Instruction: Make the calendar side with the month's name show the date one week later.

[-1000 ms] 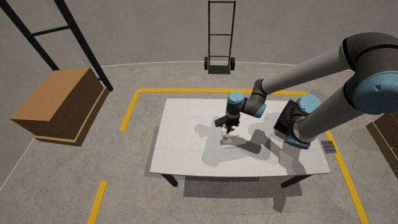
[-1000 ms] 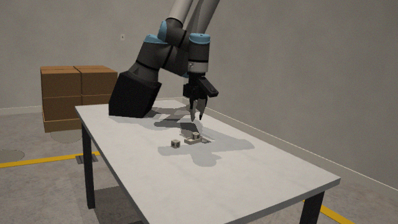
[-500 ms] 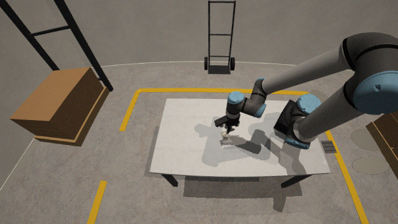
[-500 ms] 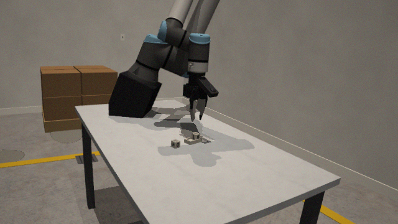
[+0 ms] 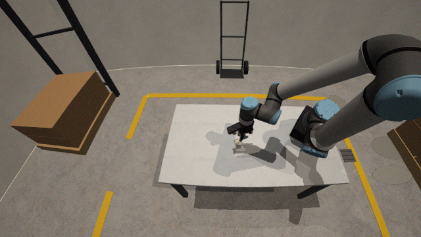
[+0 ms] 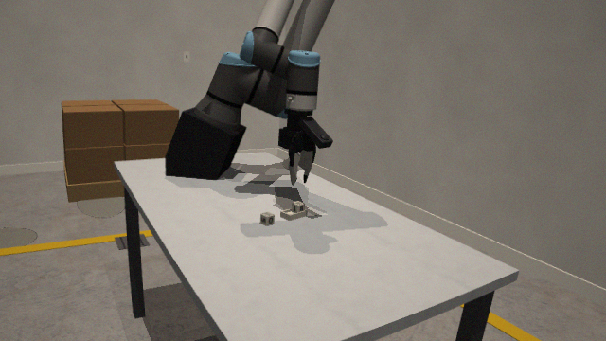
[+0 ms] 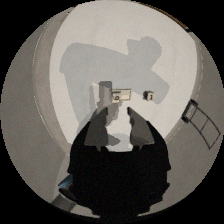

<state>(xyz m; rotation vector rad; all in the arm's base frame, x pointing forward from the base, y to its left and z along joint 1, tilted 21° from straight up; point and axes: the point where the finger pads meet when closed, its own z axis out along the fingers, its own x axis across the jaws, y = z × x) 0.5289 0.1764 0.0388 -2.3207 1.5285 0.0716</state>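
One small beige number cube (image 6: 267,218) lay loose on the white surface (image 6: 331,265), just left of the shallow beige tray (image 6: 290,214), where the second beige cube (image 6: 298,206) sat. Above them hung the dark two-jaw claw (image 6: 299,178), nearly closed and empty. The loose cube seemingly awaited regrasping, which called for reopening and descending.
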